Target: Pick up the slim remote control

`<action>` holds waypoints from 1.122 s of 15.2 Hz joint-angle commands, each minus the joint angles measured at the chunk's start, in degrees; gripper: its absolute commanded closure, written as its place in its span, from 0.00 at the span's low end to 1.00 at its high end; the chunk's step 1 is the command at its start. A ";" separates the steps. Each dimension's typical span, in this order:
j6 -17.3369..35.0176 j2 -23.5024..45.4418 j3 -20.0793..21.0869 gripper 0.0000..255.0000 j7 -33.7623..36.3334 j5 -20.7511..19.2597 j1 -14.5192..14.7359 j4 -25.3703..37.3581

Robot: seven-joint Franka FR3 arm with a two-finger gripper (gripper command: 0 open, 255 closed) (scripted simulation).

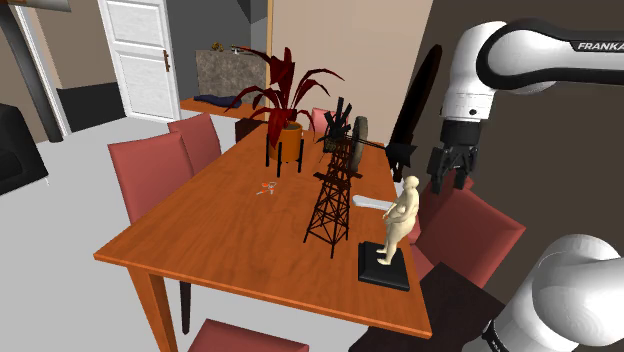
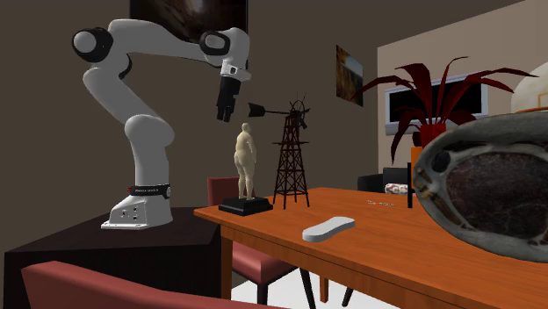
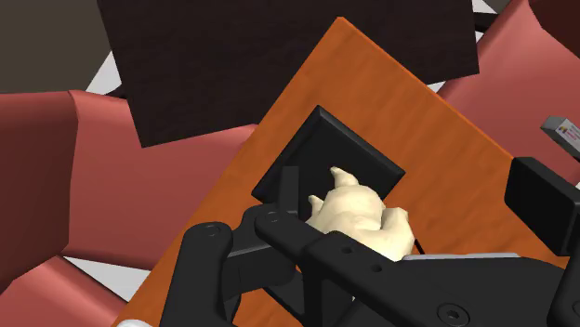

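While claw [image 1: 451, 183] hovers above statuette [image 1: 402, 222] — remote [image 2: 328, 228] lies near table [image 2: 395, 256] edge.

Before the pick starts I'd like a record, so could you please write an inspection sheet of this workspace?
Surface: orange-brown wooden table.
Job's things: slim light-grey remote control lying flat on it, untouched.
Clutter: beige human figurine on black base; black lattice windmill model; red-leaved potted plant; mottled grey stone.
Grippers: black gripper hanging high beside the figurine, apart from the remote.
Cables: nothing seen.
Surroundings: red chairs; white panelled door.
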 commanded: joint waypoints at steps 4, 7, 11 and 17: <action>4.59 1.68 -3.24 0.00 -6.08 -3.30 -0.27 -2.32; 9.59 4.36 -6.56 0.00 -11.99 -6.32 -0.50 -3.88; 16.72 9.47 -10.96 0.00 -19.71 -9.58 -0.65 -4.67; 27.68 20.02 -17.44 0.00 -31.28 -12.02 0.10 -3.02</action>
